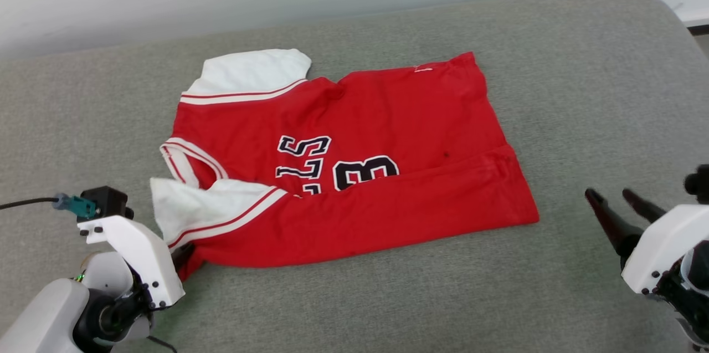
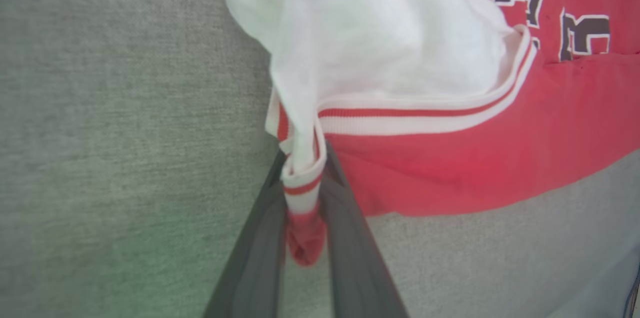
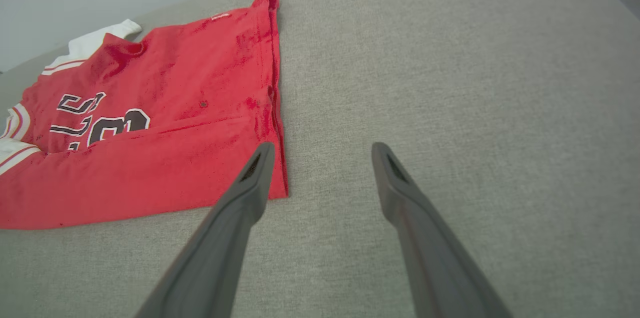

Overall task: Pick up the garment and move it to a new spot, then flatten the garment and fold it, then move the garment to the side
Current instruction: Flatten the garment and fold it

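Shirt [image 1: 399, 120] lies part-folded mid-surface [image 1: 581, 65], closer to the back edge, with bare room to the right and front. Left hand [image 2: 306, 173] is clamped on the sleeve trim [image 2: 300, 193]. That's clear in the wrist view; in the head view the wrist housing [image 1: 138, 247] covers it. Right hand [image 1: 608, 193] is spread wide and empty, just right of the hem.

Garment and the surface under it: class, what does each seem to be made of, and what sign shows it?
Garment: likely soft knit fabric, matte; it creases and bunches, and the sleeve trim looks ribbed. Surface: probably woven upholstery cloth, grey, matte; a fine flecked weave shows.
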